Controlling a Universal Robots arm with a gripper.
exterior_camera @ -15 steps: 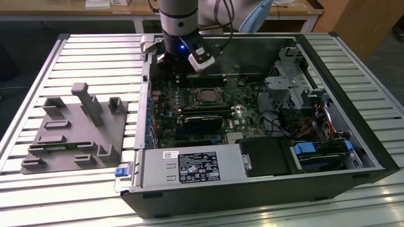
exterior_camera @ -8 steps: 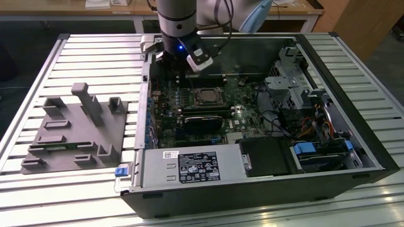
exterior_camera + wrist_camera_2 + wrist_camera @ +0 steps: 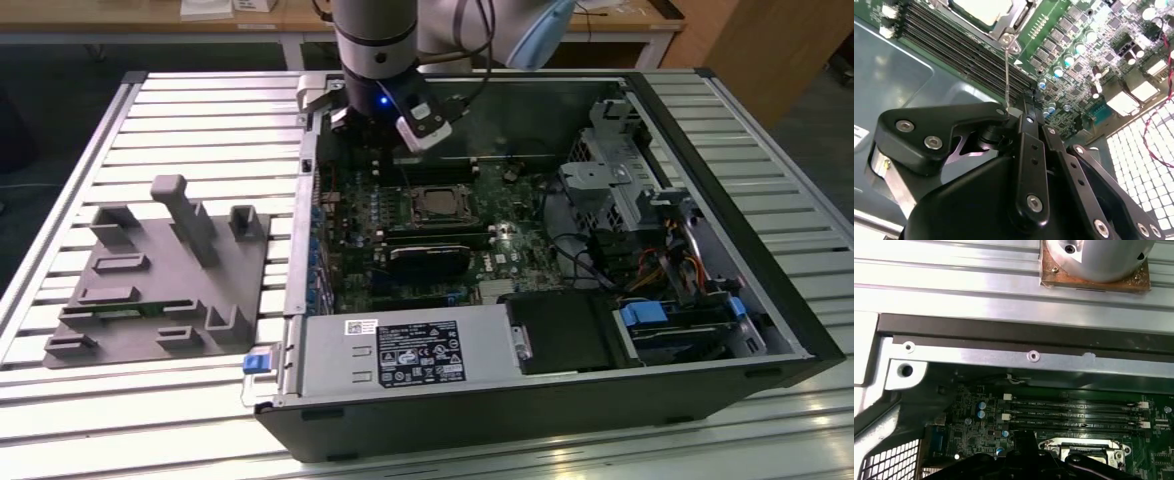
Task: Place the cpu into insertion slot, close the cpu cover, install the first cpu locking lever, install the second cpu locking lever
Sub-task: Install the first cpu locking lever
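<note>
The cpu (image 3: pixel 434 205) lies silvery side up in the insertion slot (image 3: pixel 434 190) in the middle of the green motherboard, with a metal cover frame (image 3: pixel 1016 20) around it. In the second wrist view the cpu (image 3: pixel 981 10) sits just past the memory slots. A thin wire locking lever (image 3: pixel 1006 75) rises from beside the socket corner, and its free end meets the tips of my gripper (image 3: pixel 1021 102). The black fingers (image 3: pixel 1026 150) are shut together; whether they clamp the lever I cannot tell. In the exterior view my gripper (image 3: pixel 380 150) hangs over the board's far edge, behind the slot.
The open computer case (image 3: pixel 747 330) surrounds the board. Long memory slots (image 3: pixel 964 50) run between the gripper and the socket. A black module (image 3: pixel 427 260) lies nearer than the socket, a labelled power supply (image 3: pixel 400 350) nearer still. A grey fixture plate (image 3: pixel 160 270) sits at the exterior view's left.
</note>
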